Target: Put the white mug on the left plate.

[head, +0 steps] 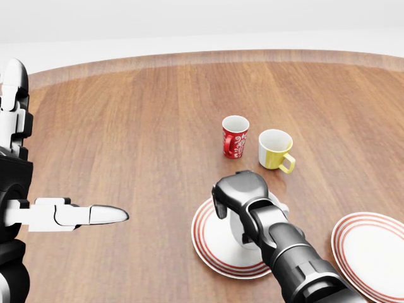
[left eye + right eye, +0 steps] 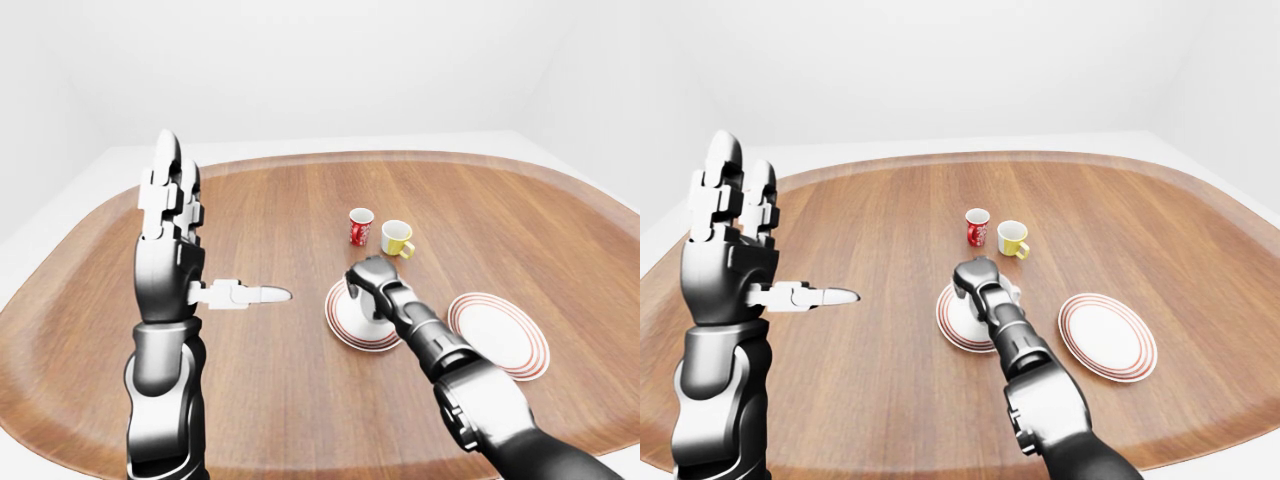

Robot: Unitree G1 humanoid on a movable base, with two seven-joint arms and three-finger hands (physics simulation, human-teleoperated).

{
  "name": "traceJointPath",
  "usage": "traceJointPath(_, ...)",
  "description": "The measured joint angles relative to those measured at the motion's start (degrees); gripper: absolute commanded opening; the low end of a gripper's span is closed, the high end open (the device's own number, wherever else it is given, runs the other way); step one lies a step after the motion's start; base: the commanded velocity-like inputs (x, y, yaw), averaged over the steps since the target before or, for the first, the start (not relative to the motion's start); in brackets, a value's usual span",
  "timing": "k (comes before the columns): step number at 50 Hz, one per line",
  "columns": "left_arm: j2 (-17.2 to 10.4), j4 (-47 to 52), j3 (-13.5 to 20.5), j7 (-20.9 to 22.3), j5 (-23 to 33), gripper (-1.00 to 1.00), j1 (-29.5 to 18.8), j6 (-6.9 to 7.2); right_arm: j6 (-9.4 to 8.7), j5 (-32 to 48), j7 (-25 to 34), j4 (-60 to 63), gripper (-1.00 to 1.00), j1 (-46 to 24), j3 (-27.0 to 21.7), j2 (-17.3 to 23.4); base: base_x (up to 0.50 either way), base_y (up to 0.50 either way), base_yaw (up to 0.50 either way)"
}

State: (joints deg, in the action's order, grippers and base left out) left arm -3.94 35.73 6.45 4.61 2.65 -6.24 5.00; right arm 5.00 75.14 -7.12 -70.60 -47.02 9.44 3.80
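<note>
Table, oval, brown wood grain, pale band along its rim, seen whole in the left-eye view; wide bare wood lies to the left and far side of the crockery. Left hand, grey and white, raised upright at the left with fingers spread wide, one white finger pointing rightward, holding nothing. Red-ringed white round plate on the right, unoccupied, well in from the table's near right edge.

Head view: right hand, dark grey, curled over the left red-ringed white plate. White mug shows in part under the fingers, at the hand's left side, and as a pale sliver at its right side, on or just over that plate; whether the fingers close round it cannot be told. Red mug with white floral pattern and yellow mug with white interior stand side by side, apart, farther off than the left plate. No legible writing on any item.

Right-eye view: same layout; open wood separates the two plates, and the left plate sits well clear of every table edge.
</note>
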Motion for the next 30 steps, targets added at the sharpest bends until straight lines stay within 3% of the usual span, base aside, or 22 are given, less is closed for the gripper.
traceJointPath(2,0.00,0.00,0.02,0.00,0.00,1.00,-0.01,0.00,0.00,0.14,-0.15,-0.05,0.65,0.02,0.06,0.01,0.00,0.00,0.00)
traceJointPath(3,0.00,0.00,0.02,-0.01,-0.01,1.00,-0.01,0.00,0.00,0.19,-0.21,-0.07,1.00,0.03,0.08,0.02,0.00,0.00,0.00)
traceJointPath(30,-0.09,-0.23,0.12,-0.02,-0.11,1.00,-0.17,0.00,0.00,0.90,0.06,-0.13,1.00,0.78,0.13,0.13,0.00,0.00,0.00)
